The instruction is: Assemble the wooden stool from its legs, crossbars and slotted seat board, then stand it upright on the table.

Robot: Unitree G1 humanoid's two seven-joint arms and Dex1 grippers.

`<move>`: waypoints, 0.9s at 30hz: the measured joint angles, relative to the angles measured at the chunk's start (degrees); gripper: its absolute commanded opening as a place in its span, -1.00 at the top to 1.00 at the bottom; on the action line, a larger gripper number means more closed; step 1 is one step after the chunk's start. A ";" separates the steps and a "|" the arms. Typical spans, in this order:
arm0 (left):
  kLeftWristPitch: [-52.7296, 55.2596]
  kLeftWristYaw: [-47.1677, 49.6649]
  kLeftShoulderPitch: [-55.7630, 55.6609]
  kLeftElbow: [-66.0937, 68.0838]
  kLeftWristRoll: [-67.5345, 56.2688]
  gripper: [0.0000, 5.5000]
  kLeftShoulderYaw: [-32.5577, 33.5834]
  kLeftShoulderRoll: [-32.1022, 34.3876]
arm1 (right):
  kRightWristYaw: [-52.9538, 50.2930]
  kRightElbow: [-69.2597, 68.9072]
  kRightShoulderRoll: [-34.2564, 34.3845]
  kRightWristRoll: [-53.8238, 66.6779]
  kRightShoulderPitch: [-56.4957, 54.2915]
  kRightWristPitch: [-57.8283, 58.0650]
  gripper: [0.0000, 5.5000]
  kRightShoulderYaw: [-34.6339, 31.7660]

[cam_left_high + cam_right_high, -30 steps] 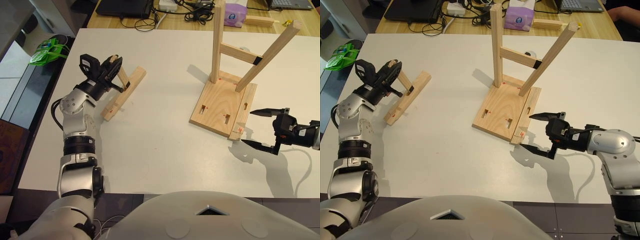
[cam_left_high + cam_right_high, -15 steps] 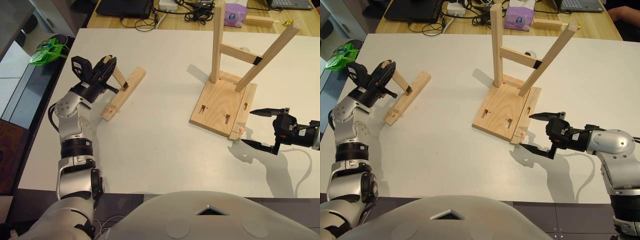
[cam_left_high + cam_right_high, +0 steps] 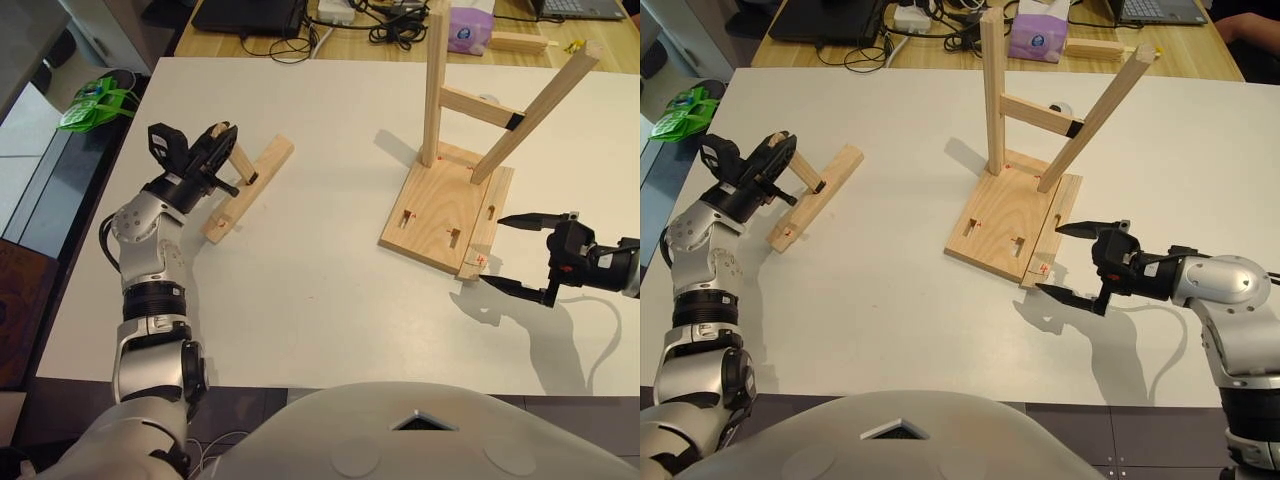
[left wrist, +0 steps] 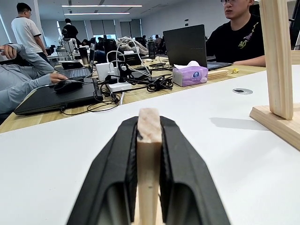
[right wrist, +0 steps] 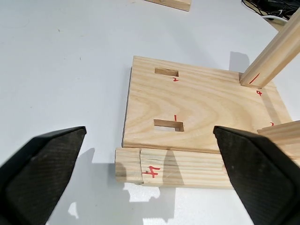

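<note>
At the left, the left gripper [image 3: 220, 150] is pinching a stool crossbar [image 4: 149, 154], its wrist view showing the wood tight between both fingers [image 4: 117, 164]. The joined leg [image 3: 250, 185] is lying on the desk [image 3: 320, 270]. Mid-desk, the slotted seat board [image 3: 435, 205] is lying flat, bearing two standing legs [image 3: 434, 80]. Just beside it the right gripper [image 3: 491, 252] is hanging spread wide, its wrist view revealing red handwritten numbers, a 4 on the adjoining wooden bar [image 5: 187, 171].

Red handwritten numbers are showing on the wood. On the seat board [image 5: 211, 103], a "2" is sitting just beside one slot [image 5: 166, 72] and a "1" just beside the other slot [image 5: 168, 125]. A "4" is standing near the end of the bar [image 5: 187, 166] lying along the board's edge. A less legible red mark, perhaps "4", is sitting at the board's corner by the leg [image 5: 274, 54].
</note>
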 measured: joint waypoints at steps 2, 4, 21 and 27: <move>-0.34 2.20 -1.89 3.14 1.59 0.85 -1.30 -0.27 | -0.11 -0.13 0.08 -0.02 -0.87 0.00 -0.82 0.06; -1.65 4.55 -3.67 5.58 3.61 0.85 -2.96 -0.41 | -0.16 -0.24 0.12 -0.04 -0.89 0.01 -0.82 0.10; 23.48 16.24 0.32 -18.35 0.24 0.85 -7.95 -7.94 | -2.74 -0.22 3.04 -1.27 -1.50 -0.84 -0.82 2.29; 24.47 22.82 7.25 -31.94 3.49 0.85 -15.93 -16.17 | -3.12 -0.10 4.15 -1.54 -1.60 -1.17 -0.82 2.43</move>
